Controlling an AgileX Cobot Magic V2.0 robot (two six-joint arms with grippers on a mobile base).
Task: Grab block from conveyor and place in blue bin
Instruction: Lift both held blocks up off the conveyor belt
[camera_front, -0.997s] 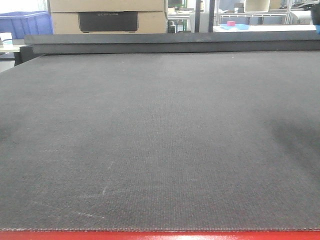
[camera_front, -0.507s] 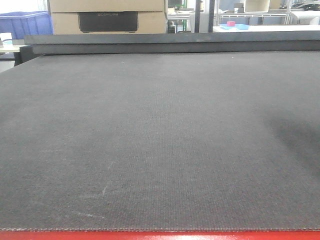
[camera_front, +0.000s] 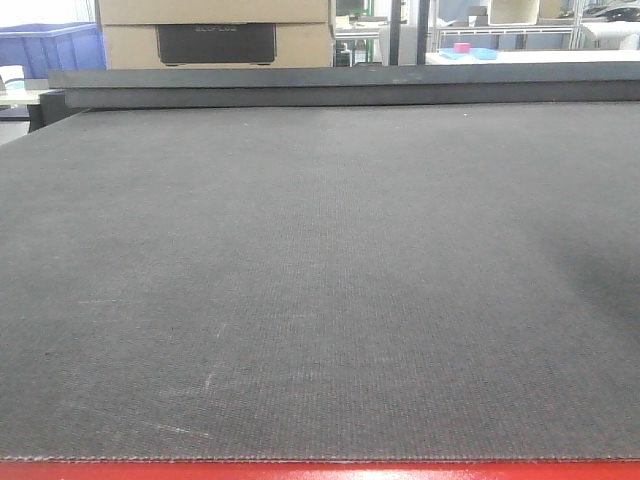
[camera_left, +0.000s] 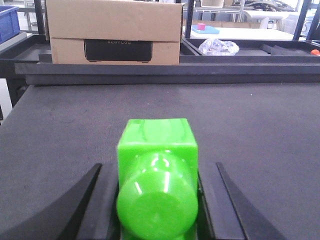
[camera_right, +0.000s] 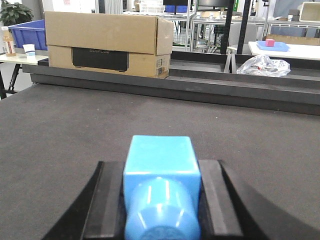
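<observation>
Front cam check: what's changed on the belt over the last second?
The dark shadow on the right of the conveyor got a little darker, and a blue shape at the top right corner left the view. The cardboard box and blue crate behind stayed put; the belt still carries no block.

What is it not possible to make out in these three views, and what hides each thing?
Front view: neither arm is in frame; only the conveyor shows.
Left wrist view: the bottom edge cuts off the green block.
Right wrist view: the bottom edge likewise cuts off the blue block.
Right wrist view: the blue bin is partly behind the cardboard box; its inside is hidden.
Box label: too faint to read in the front view.
</observation>
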